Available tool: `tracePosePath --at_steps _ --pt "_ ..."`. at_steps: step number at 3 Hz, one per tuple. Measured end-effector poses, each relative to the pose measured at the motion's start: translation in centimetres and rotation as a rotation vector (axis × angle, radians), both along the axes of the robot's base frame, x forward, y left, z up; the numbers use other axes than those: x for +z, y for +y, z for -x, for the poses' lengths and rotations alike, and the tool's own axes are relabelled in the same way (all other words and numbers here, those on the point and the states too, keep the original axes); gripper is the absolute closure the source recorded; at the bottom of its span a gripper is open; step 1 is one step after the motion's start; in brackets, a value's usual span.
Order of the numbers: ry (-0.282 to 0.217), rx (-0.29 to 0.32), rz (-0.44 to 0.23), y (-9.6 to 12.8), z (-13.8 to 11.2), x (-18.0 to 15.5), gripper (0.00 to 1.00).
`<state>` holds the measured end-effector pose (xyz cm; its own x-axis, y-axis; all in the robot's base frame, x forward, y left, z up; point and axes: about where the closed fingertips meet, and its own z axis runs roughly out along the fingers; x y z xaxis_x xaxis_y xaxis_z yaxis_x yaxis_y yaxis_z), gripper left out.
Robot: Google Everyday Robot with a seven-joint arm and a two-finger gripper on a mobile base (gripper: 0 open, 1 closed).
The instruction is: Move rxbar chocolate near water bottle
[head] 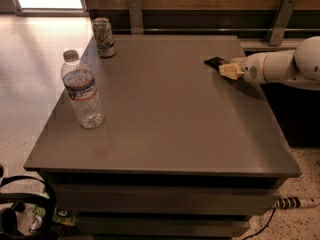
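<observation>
Rxbar chocolate (215, 61) on worktop (165, 129) far right, touching end effector (229, 70) tip; can't tell whether it's gripped. Water bottle (83, 91) well apart.

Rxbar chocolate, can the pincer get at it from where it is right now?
Probably yes. The pincer is low over the right side of the table, right beside the rxbar chocolate, with nothing between them. The water bottle and the can stand far off on the left.
</observation>
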<state>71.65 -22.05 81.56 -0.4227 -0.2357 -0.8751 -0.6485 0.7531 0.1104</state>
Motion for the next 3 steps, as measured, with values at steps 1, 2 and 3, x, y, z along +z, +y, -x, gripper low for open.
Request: tracePosePath --at_steps 1,2,3 --pt "0.0 0.0 0.0 0.0 0.0 0.0 1.0" --pt "0.0 0.0 0.0 0.0 0.0 0.01 1.0" --pt "0.0 0.0 0.0 0.0 0.0 0.01 1.0"
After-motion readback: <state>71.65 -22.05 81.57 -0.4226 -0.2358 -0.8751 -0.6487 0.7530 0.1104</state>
